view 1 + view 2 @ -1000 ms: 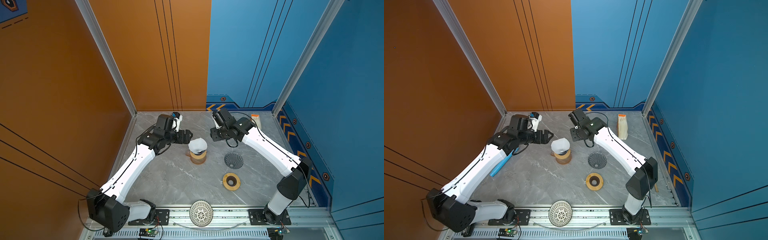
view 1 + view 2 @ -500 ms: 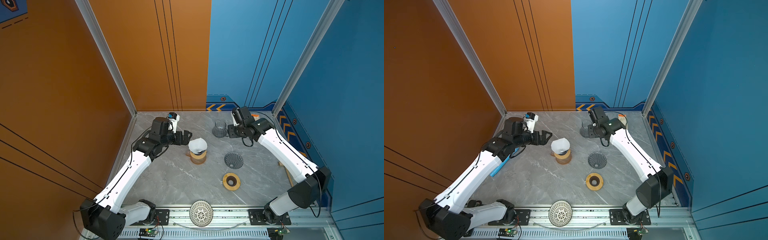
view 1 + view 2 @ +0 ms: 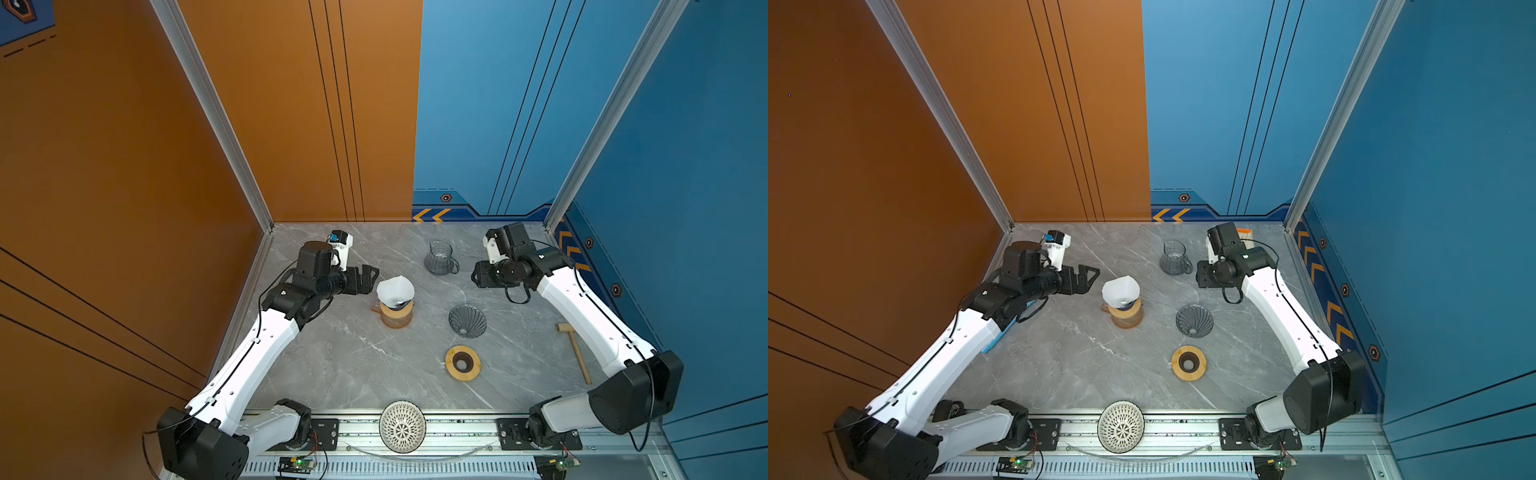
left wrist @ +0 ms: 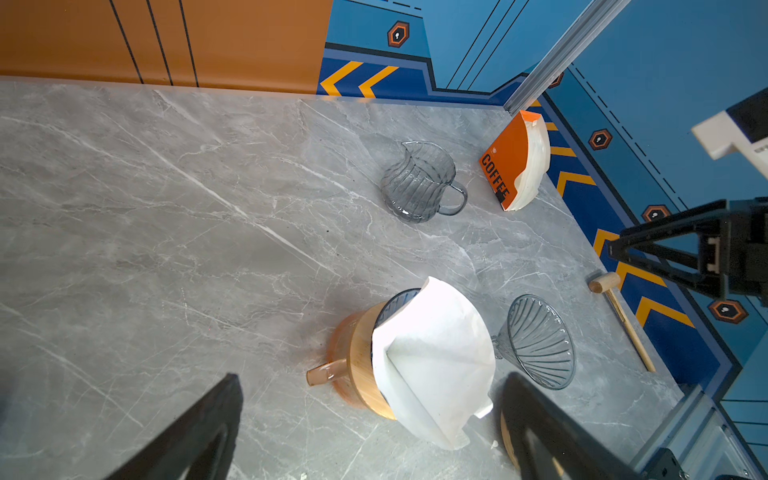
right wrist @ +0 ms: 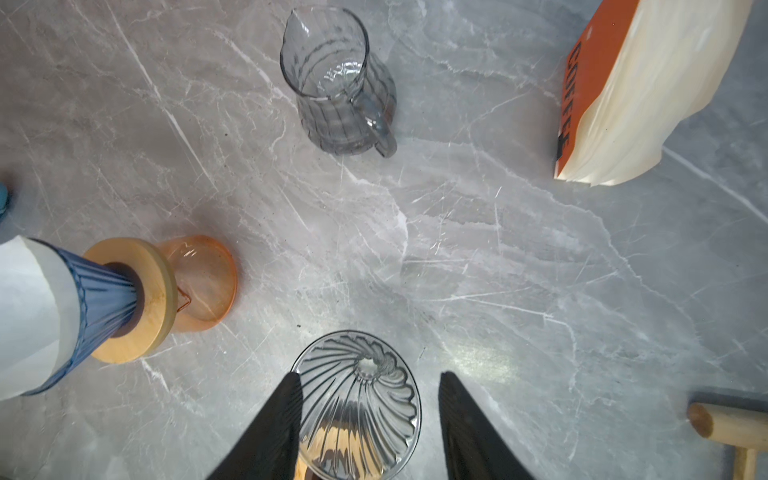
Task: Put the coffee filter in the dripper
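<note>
Surface [image 3: 340,361]: grey marble, your filter [image 3: 395,289] in dripper [image 5: 104,303]
Room: orange wall [image 3: 124,166], blue wall [image 3: 498,104]
Left gripper [image 3: 374,279]: gaping wide
Right gripper [image 3: 476,279]: parted, empty

**Table** [image 3: 332,365]: grey marbled top. Here is what you have standing or lying directly on it.

- Carafe [image 3: 397,318]: amber, upright, left of centre.
- Pitcher [image 3: 439,259]: grey ribbed glass, upright, toward the back.
- Loose dripper [image 3: 467,321]: ribbed glass, upright, right of the carafe and apart from it.
- Wooden ring [image 3: 462,363]: flat, near the loose dripper on its front side.
- Mallet [image 3: 575,353]: flat, by the right edge.
- Filter pack [image 4: 515,162]: orange, in the back right corner.
- Blue item [image 3: 990,344]: at the left edge, mostly hidden.
- Lattice dome [image 3: 402,427]: white, at the front rail.
</note>
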### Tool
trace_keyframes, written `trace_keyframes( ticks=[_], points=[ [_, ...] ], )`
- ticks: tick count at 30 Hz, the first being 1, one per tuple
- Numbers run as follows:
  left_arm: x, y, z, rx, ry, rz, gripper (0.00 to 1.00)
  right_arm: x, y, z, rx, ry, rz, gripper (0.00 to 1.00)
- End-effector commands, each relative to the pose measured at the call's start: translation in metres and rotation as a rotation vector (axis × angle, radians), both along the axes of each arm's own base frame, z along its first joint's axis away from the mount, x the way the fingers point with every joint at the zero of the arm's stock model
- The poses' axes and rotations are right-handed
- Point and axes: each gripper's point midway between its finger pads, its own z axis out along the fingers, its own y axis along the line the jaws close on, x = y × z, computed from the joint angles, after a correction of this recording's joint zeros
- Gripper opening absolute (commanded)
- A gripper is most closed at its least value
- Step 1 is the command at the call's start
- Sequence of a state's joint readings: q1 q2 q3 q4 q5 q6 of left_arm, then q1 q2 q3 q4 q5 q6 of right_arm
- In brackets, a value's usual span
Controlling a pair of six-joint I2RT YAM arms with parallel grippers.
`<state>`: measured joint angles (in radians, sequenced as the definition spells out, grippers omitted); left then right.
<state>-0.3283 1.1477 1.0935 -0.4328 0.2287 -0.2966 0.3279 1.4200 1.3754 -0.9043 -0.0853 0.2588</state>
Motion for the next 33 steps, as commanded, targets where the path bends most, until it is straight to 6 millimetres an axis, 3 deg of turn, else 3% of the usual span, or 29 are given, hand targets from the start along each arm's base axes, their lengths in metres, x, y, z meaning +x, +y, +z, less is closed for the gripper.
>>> trace_keyframes(
  ticks=[1,19,33],
  points=[
    [-0.002,0.000,0.003,-0.031,-0.009,-0.008,0.98,-0.032,0.000,-0.008,0.047,0.076,0.017,0.55],
    [-0.003,0.001,-0.005,-0.047,0.011,-0.014,0.98,-0.136,-0.006,-0.059,0.278,0.293,-0.155,0.58],
    [-0.002,0.001,-0.010,-0.058,0.022,-0.019,0.98,-0.183,-0.004,-0.114,0.294,0.439,-0.276,0.56]
  ],
)
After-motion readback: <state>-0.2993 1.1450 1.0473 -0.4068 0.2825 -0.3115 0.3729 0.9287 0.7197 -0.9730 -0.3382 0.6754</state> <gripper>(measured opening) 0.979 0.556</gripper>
